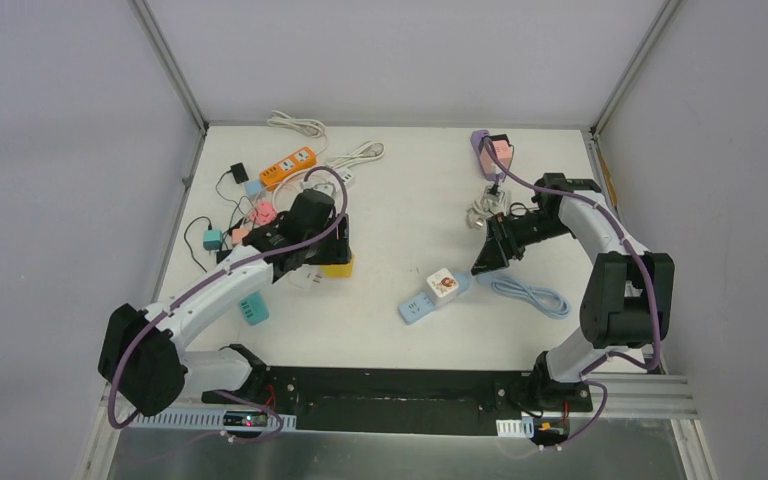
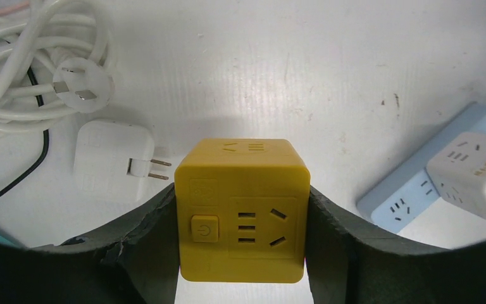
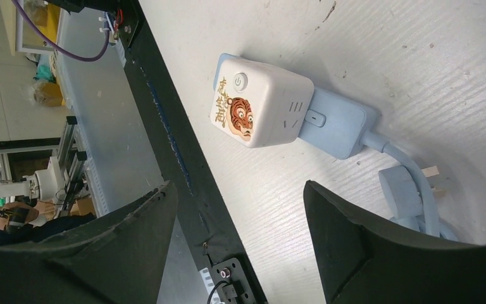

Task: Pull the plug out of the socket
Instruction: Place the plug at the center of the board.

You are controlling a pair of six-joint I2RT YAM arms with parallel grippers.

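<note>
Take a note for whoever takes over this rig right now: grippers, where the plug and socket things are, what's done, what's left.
Grippers: left gripper shut on the yellow cube socket; right gripper open and empty, near the white tiger cube.
Things: the tiger cube sits on the blue power strip; a white charger lies loose beside the yellow cube socket.
Done: its visible faces hold no plug.
Left: probably pulling the tiger cube off the strip.

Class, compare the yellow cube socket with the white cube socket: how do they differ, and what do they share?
The yellow cube is plain; the white cube bears a tiger picture. The yellow cube is clamped in the left gripper; the white cube sits ungripped on a blue strip. Both have a power button and socket slots.
</note>
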